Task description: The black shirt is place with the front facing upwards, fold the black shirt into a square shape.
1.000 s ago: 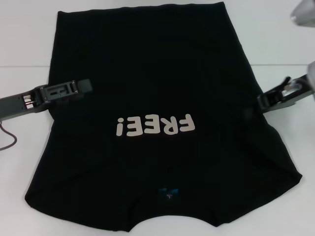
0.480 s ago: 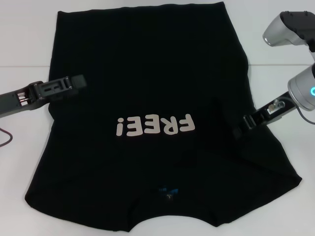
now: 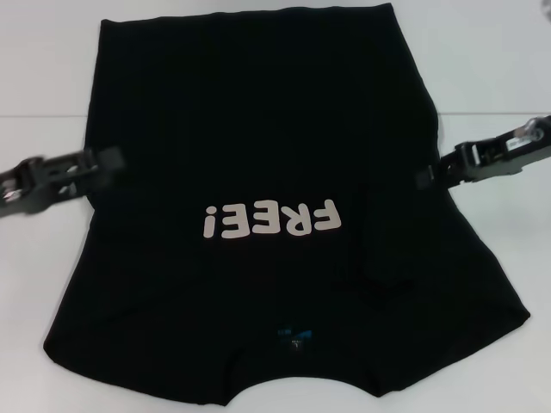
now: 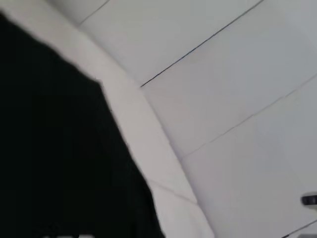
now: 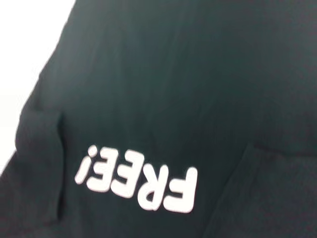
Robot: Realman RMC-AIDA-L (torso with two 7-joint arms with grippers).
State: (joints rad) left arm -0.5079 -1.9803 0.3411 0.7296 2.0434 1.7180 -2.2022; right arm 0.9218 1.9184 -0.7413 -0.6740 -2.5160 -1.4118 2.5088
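The black shirt [image 3: 258,112] lies spread flat on the white table [image 3: 43,69], front up. Its pale "FREE!" lettering [image 3: 271,219] reads upside down to me, and the blue neck label [image 3: 293,337] is near the front edge. A narrow flap of fabric [image 3: 387,249] lies folded inward on the shirt's right part. My left gripper [image 3: 112,159] hovers at the shirt's left edge, blurred by motion. My right gripper [image 3: 424,177] hovers at the shirt's right edge. The right wrist view shows the lettering [image 5: 138,183]. In the left wrist view are the shirt's edge [image 4: 49,148] and the table [image 4: 223,99].
White table surface surrounds the shirt on the left, right and far sides. A seam line crosses the table [image 3: 491,114] behind the arms. The shirt's collar end reaches the near edge of the head view.
The left gripper has drawn back leftward, off the shirt to its edge. The right gripper pushed in over the shirt's right side, then moved farther away.
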